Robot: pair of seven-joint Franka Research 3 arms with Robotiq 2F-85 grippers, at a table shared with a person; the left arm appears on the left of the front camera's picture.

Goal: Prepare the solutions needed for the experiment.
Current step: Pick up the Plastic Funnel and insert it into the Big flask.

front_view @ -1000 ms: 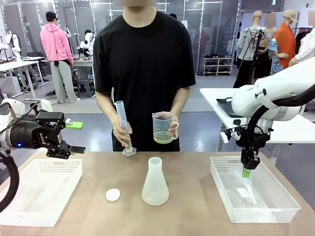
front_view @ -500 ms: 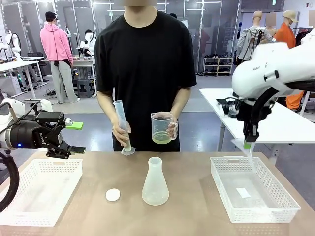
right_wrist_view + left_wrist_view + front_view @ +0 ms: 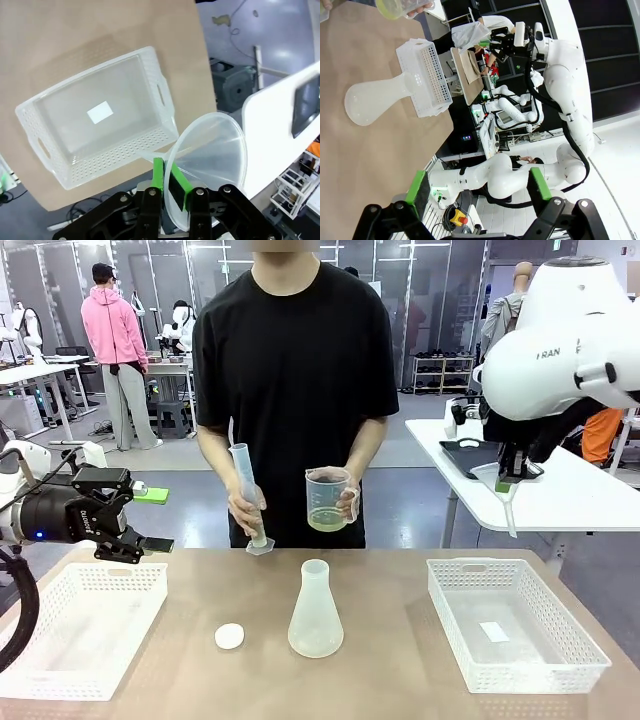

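The solutions (image 3: 327, 522) are a little pale yellow-green liquid at the bottom of a clear beaker (image 3: 329, 498) that the person holds in one hand. Their other hand holds a tall graduated cylinder (image 3: 248, 494). A frosted conical flask (image 3: 315, 611) and a white cap (image 3: 229, 636) stand on the table. High above the right basket (image 3: 570, 638), my right gripper (image 3: 516, 471) is shut on the rim of a clear funnel (image 3: 503, 487) (image 3: 212, 159). My left gripper (image 3: 152, 520) hangs open over the left basket (image 3: 60, 680); its view shows the flask (image 3: 372, 100) and the liquid (image 3: 394, 7).
The right basket (image 3: 150, 75) holds a small white label on its floor. Bare brown tabletop lies between the two baskets around the flask. A white table stands behind on the right, and other people stand far off.
My right arm has lifted the funnel out of the right basket and risen well above it. The left arm and the person have stayed nearly still.
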